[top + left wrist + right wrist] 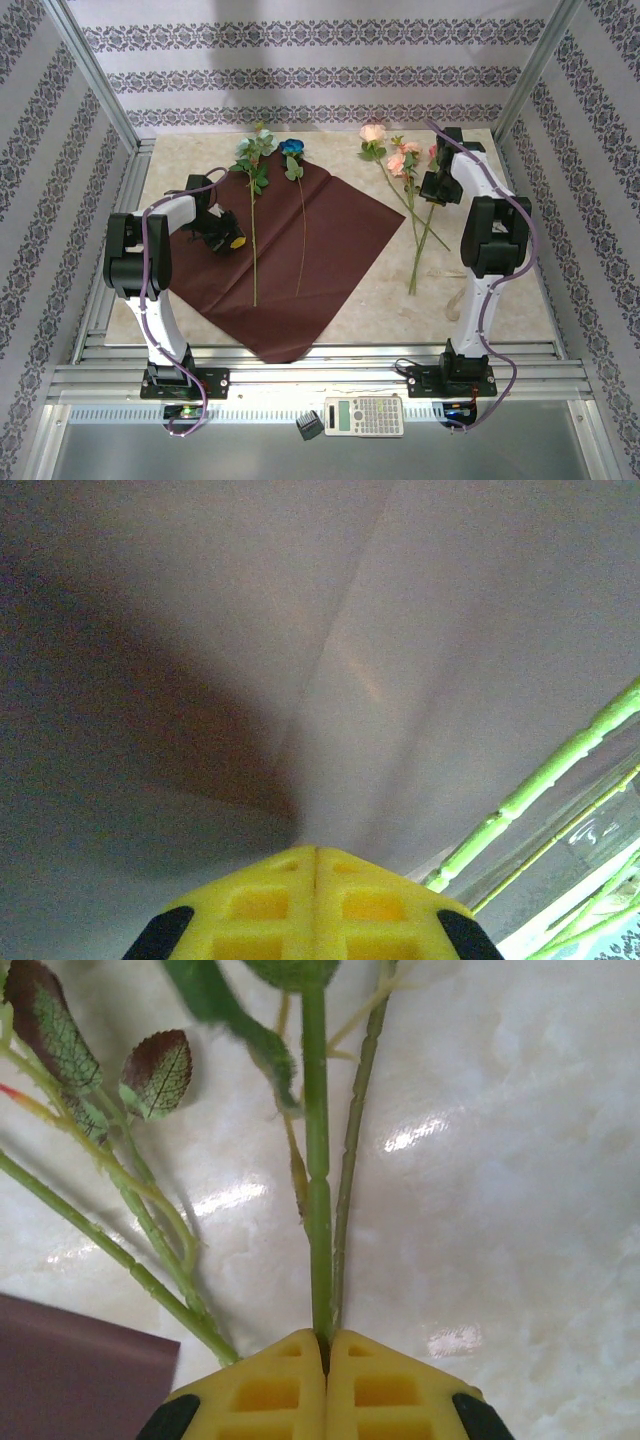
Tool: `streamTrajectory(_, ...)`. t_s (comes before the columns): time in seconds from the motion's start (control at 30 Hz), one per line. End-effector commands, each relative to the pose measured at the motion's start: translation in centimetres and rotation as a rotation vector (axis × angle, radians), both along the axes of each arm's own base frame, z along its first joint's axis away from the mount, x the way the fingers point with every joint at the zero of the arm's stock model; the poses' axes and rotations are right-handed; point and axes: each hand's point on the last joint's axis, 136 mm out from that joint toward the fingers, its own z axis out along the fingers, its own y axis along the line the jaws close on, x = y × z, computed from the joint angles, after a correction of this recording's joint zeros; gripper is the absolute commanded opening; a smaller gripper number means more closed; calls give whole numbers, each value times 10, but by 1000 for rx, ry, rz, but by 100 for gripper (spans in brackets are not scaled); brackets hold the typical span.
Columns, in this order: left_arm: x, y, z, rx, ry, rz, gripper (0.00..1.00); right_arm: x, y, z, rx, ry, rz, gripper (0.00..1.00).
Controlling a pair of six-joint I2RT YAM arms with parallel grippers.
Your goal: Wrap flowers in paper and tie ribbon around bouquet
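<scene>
- The long, thin, green-stemmed artificial flowers (403, 160) lie in two groups; the pink and peach blooms rest on the pale marble-look table (380, 310) to the right of the sheet, stems crossing; a blue bloom and a teal-green one lie just past the sheet's far edge, their stems running down across it
- The large maroon-brown sheet of wrapping paper (330, 250) lies flat, turned like a diamond, centre-left on the table
- The right gripper (432, 192) hangs from a high-folded elbow, wrist tipped down over the pink group; its yellow pads (290, 1370) are pinched on one green stem (317, 1210)
- The left gripper (226, 240) reaches inward and down from a raised elbow onto the sheet's left part; its jaws are pressed together, tips against the paper; whether any paper is caught between them I cannot tell
</scene>
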Motion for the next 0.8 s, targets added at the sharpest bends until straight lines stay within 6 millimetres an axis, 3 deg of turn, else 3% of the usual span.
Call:
streamTrajectory(0.0, 0, 1, -3, -13, 15, 2, 2, 2, 8, 30, -40, -77, 26, 0)
streamTrajectory(0.23, -1, 1, -2, -16, 13, 2, 2, 5, 15, 47, -29, -125, 30, 0)
streamTrajectory(0.33, -2, 1, -2, -14, 13, 1, 2, 14, 46, 81, 36, -234, 81, 0)
streamTrajectory(0.43, -2, 1, -3, -16, 15, 2, 2, 22, 101, 113, 164, -338, 179, 0)
streamTrajectory(0.57, -2, 1, -4, -17, 14, 5, 2, 23, 200, 137, 348, -410, 326, 0)
streamTrajectory(0.67, -2, 1, -4, -16, 15, 3, 2, 19, 272, 127, 449, -381, 403, 0)
streamTrajectory(0.77, -1, 1, -3, -15, 15, 1, 2, 18, 329, 108, 497, -341, 462, 0)
